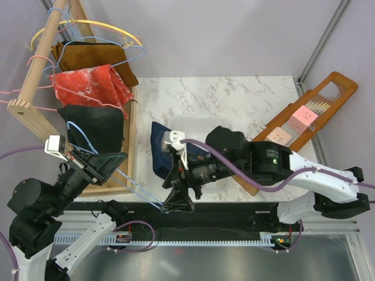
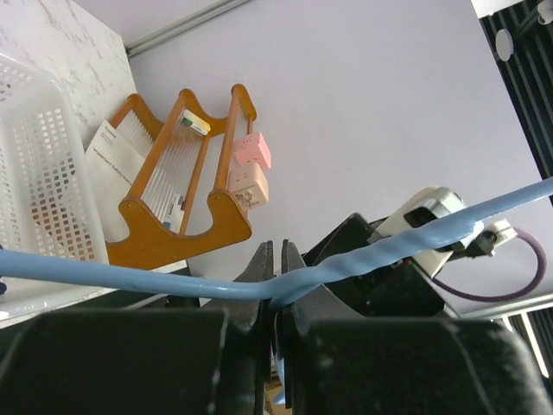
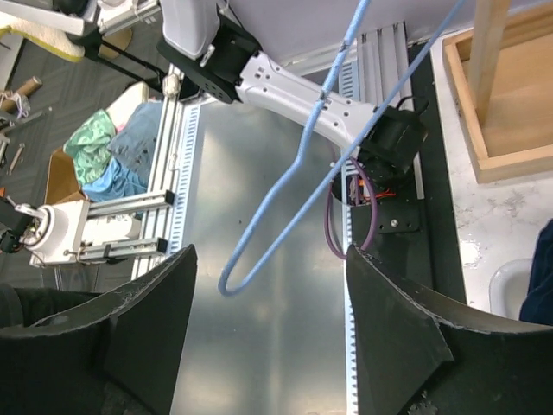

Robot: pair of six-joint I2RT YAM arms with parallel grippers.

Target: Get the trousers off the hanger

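Observation:
A light blue wire hanger [image 1: 140,188] is bare and slants from the rack to the table's near edge. My left gripper [image 1: 120,159] is shut on its wire, which the left wrist view shows pinched between the jaws [image 2: 276,290]. My right gripper [image 1: 179,206] is open at the hanger's low end. In the right wrist view the hanger's looped end [image 3: 285,186] hangs between the spread jaws [image 3: 270,251], untouched. The dark blue denim trousers [image 1: 159,149] lie crumpled over the left edge of the white basket [image 1: 193,124]. The black trousers [image 1: 94,126] hang on the rack.
A wooden rack [image 1: 35,70] at the left carries a brown garment [image 1: 88,57], a red mottled cloth [image 1: 88,85] and yellow and pink hangers. A wooden holder [image 1: 310,114] with pink boxes lies at the right. The right arm lies across the basket.

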